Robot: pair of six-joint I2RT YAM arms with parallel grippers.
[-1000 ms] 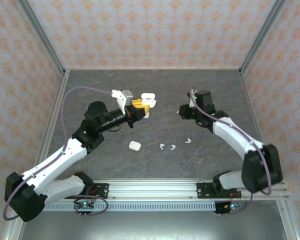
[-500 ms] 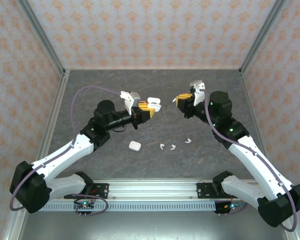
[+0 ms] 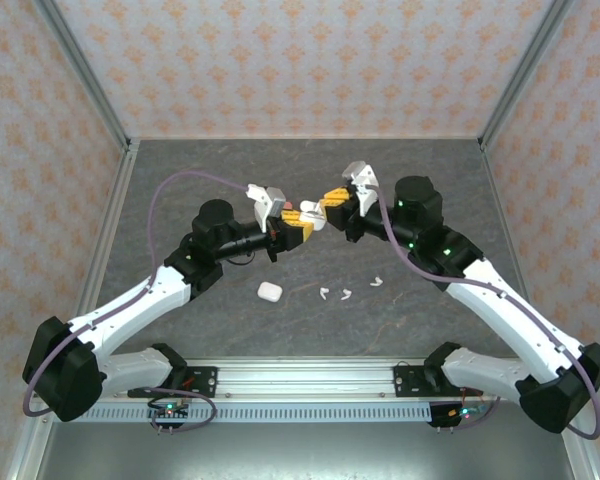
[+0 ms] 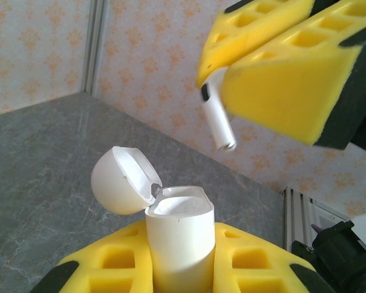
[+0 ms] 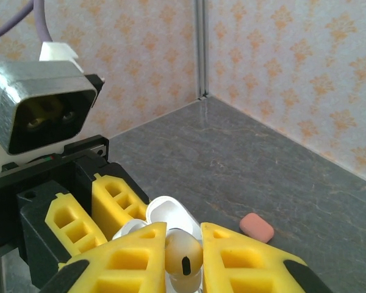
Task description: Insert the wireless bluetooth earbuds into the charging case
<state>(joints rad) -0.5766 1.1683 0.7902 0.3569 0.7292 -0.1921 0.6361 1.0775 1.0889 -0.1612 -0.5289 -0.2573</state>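
Case [image 4: 180,244] is clamped upright in left gripper [image 3: 298,228], lid [image 4: 122,180] flipped back, so its mouth faces the other arm w/ nothing in the way. Right gripper [image 3: 332,208] is pinched on a white earbud [image 4: 218,119] by its head, leaving the stem free to aim at the opening. Prob. the approach before insertion: bud is near, upper right of the case, not touching. Both arms reach up off the table [image 3: 430,200], wrists angled at each other, meeting mid-frame in top view. Spare earbuds [image 3: 346,294] & closed case [image 3: 269,292] lie lower centre.
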